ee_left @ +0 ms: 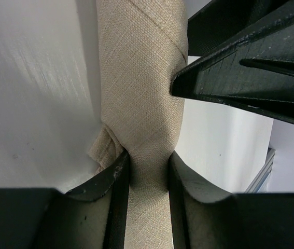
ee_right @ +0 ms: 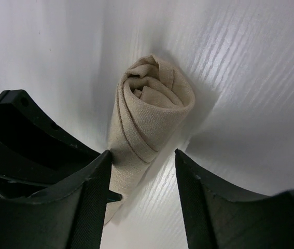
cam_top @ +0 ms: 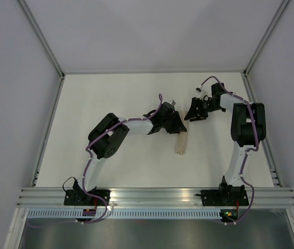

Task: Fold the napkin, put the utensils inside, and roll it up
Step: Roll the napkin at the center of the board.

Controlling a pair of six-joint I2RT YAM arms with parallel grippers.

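The napkin (cam_top: 181,144) lies on the white table as a tan rolled-up bundle. My left gripper (cam_top: 178,128) is over its middle and is shut on the roll. In the left wrist view the napkin (ee_left: 141,98) is pinched between both fingers (ee_left: 116,171) of the left gripper (ee_left: 149,161). My right gripper (cam_top: 193,115) is open, just beside the roll's far end. The right wrist view looks into the napkin's spiral end (ee_right: 152,111), with the right gripper (ee_right: 142,155) close to it and its left finger beside the cloth. No utensils show.
The white table (cam_top: 110,93) is bounded by grey walls with metal rails at the left and right edges. The two grippers are close together near the table's centre. The right gripper's finger (ee_left: 240,72) crosses the left wrist view.
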